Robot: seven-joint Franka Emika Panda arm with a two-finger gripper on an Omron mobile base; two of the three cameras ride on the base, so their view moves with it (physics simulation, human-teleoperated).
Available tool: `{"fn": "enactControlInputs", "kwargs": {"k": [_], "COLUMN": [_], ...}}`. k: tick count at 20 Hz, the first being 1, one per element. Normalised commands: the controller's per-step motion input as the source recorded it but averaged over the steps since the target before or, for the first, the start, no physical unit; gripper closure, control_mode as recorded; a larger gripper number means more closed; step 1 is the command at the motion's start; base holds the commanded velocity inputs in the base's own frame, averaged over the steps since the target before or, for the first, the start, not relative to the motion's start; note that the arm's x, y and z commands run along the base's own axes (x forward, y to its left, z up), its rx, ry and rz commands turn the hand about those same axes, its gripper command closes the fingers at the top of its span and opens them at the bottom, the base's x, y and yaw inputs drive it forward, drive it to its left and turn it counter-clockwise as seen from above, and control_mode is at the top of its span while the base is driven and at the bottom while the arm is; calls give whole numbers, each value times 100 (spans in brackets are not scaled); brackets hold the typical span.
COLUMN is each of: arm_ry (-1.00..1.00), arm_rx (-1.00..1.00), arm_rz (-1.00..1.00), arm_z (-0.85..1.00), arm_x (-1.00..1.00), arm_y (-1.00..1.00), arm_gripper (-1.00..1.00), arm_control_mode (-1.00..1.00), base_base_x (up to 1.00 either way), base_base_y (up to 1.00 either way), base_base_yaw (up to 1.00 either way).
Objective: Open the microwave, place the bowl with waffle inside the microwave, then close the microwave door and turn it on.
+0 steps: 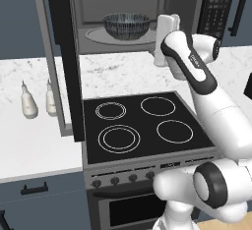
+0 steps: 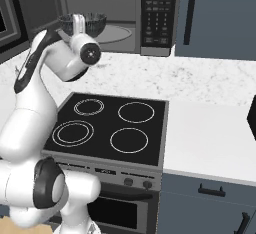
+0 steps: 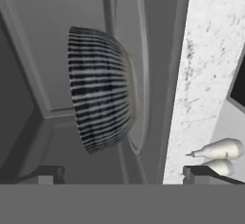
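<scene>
Dark grey-blue, ribbed and glassy, the round deep bowl [image 1: 126,26] sits on the round turntable inside the large dark grey microwave [image 1: 125,8] in the left base view. The microwave door [image 1: 61,52], a grey-framed panel with a black window, stands swung wide open at the left, reaching out over the near edge of the white marbled counter [image 1: 29,145]. The white arm's hand is raised just right of the bowl, at the mouth of the cavity. Two pale bottles [image 1: 28,101] stand on the counter left of the door, and the black four-ring stove top [image 1: 140,123] lies below.

In the right base view, the bowl [image 2: 85,23] shows partly behind the hand, inside the microwave [image 2: 120,13], whose black keypad strip [image 2: 157,10] is on the right.

The rolled hand view shows the bowl [image 3: 98,89] resting on the turntable [image 3: 139,74], ahead of the gripper [image 3: 122,174]. The jaws stand wide apart with nothing between them. The waffle cannot be made out.
</scene>
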Motion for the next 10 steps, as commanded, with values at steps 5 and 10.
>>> {"fn": "enactControlInputs", "kwargs": {"k": [5,10], "arm_ry": [-2,-7], "arm_rx": [-20,-27], "arm_rz": [0,-1], "arm_z": [-13,-16], "arm_x": [-49,-19], "arm_y": [-3,0], "arm_gripper": [-100,-100], "arm_control_mode": [-100,-100], "base_base_x": [0,0], "base_base_y": [0,0], "base_base_yaw": [0,0]}}
